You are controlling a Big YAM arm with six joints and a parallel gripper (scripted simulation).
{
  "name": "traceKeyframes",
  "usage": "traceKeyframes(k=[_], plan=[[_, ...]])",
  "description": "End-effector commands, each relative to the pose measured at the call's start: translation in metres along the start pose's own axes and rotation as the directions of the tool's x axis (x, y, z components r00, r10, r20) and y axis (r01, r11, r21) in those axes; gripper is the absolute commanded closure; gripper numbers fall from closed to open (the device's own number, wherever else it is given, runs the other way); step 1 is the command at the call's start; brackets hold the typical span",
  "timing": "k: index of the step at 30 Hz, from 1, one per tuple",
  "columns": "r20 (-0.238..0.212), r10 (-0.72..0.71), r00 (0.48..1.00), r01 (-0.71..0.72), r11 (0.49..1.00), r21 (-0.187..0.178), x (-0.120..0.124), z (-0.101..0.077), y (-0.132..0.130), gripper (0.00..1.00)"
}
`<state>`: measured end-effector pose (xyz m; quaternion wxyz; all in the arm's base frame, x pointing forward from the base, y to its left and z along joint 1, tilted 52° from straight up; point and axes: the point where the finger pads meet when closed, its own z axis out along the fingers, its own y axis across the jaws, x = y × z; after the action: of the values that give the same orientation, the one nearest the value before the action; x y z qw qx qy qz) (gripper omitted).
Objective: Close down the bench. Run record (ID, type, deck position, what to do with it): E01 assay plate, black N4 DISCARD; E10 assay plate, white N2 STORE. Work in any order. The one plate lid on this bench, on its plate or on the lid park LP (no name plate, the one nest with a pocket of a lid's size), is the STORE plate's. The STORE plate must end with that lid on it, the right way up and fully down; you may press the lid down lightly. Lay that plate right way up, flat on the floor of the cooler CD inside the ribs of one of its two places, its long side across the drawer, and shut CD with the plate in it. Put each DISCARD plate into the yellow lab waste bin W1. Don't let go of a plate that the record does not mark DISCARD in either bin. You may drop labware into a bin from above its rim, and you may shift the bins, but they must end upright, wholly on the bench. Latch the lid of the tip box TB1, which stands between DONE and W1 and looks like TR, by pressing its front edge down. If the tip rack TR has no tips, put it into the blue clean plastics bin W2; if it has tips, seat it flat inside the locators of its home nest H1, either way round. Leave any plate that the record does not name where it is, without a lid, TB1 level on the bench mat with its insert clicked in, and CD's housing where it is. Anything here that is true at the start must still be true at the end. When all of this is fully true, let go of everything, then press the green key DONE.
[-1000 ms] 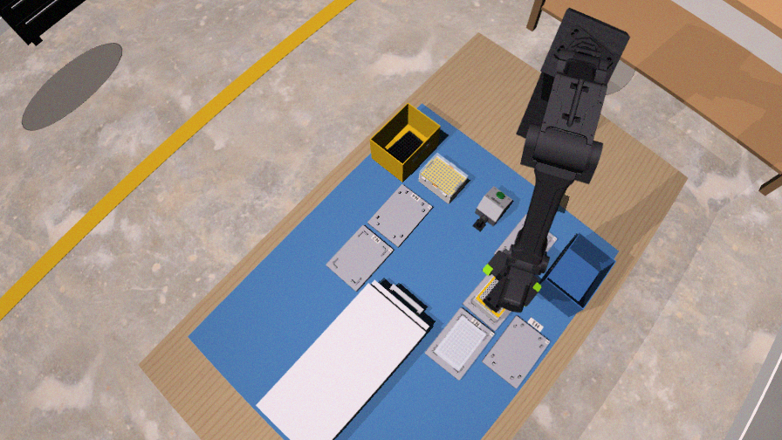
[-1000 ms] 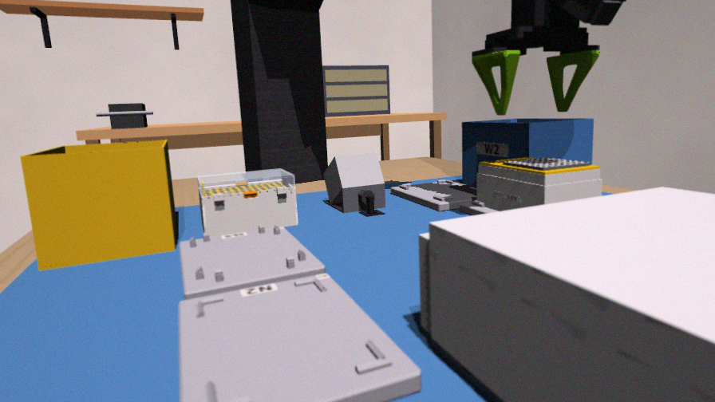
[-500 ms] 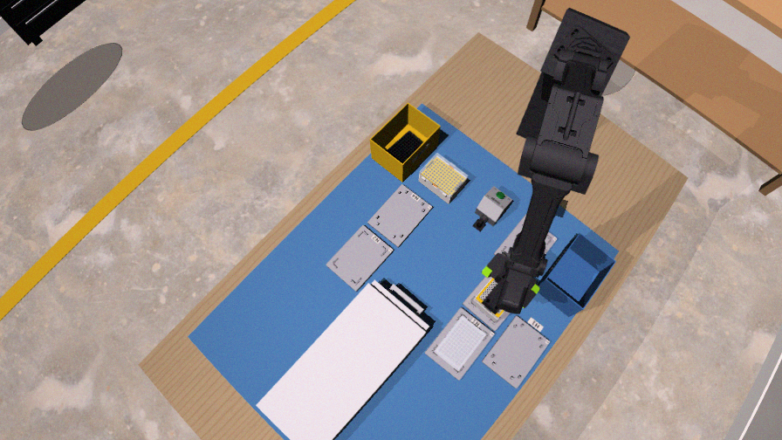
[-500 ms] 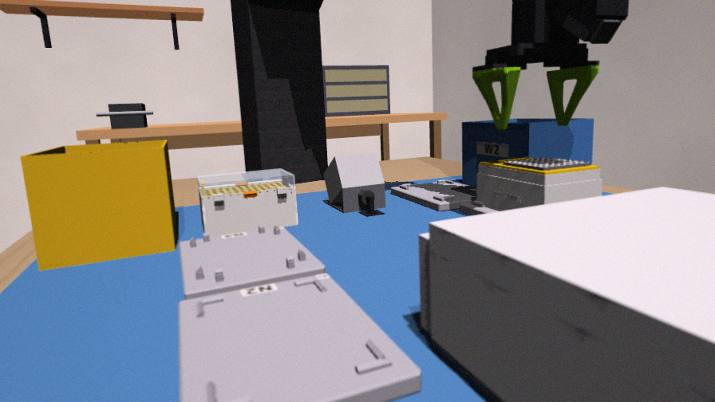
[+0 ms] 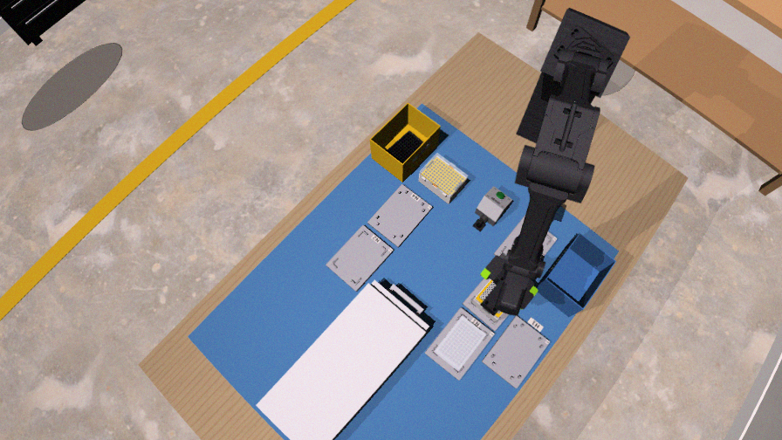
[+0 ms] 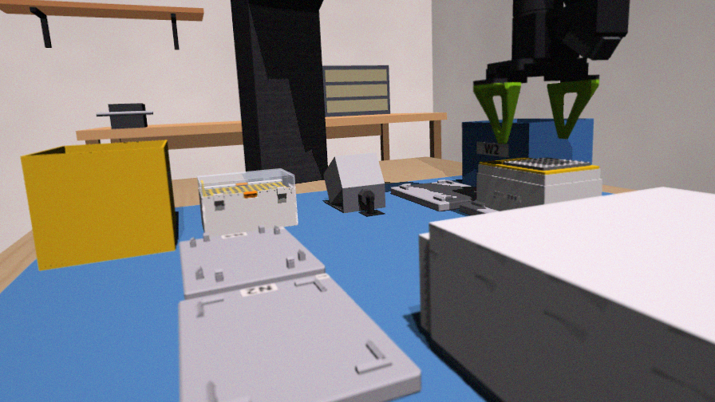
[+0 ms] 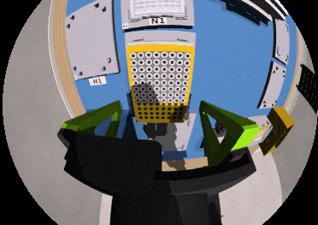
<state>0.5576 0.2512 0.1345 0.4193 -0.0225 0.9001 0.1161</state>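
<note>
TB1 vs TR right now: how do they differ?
TB1 carries a clear lid; TR has none. TB1's top shows yellow rows under that lid; TR's top shows dark holes inside a yellow rim. TB1 stands beside the yellow bin; TR stands by the blue bin, directly under the open hand, which holds nothing. Both are pale grey boxes of similar shape.

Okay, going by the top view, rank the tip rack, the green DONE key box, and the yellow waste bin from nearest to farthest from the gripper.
1. Tip rack: directly under the open gripper.
2. DONE key box: further up the mat, beside the arm.
3. Yellow waste bin: at the mat's far corner, with a black plate inside.
</note>
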Motion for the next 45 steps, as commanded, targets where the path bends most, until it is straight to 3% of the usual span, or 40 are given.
traceKeyframes(k=[1, 4, 6, 18, 21, 23, 35, 38, 41, 45], plan=[[0.026, -0.002, 1.0, 0.002, 1.0, -0.003, -0.011, 0.006, -0.002, 0.0], [0.043, -0.003, 0.999, 0.003, 1.0, -0.014, -0.018, -0.001, 0.004, 0.0], [0.025, -0.006, 1.0, 0.006, 1.0, -0.007, -0.01, 0.009, 0.002, 0.0], [0.025, -0.004, 1.0, 0.004, 1.0, -0.004, -0.01, 0.026, -0.001, 0.0], [0.043, 0.0, 0.999, 0.0, 1.0, -0.01, -0.019, 0.02, 0.001, 0.0], [0.025, -0.003, 1.0, 0.003, 1.0, -0.003, -0.01, 0.03, -0.002, 0.0], [0.023, -0.005, 1.0, 0.005, 1.0, -0.005, -0.009, 0.046, -0.001, 0.0], [0.041, -0.002, 0.999, 0.003, 1.0, -0.012, -0.018, 0.04, 0.003, 0.0], [0.023, -0.004, 1.0, 0.004, 1.0, -0.003, -0.009, 0.051, -0.002, 0.0], [0.023, 0.001, 1.0, -0.001, 1.0, -0.008, -0.011, 0.043, 0.003, 0.0]])
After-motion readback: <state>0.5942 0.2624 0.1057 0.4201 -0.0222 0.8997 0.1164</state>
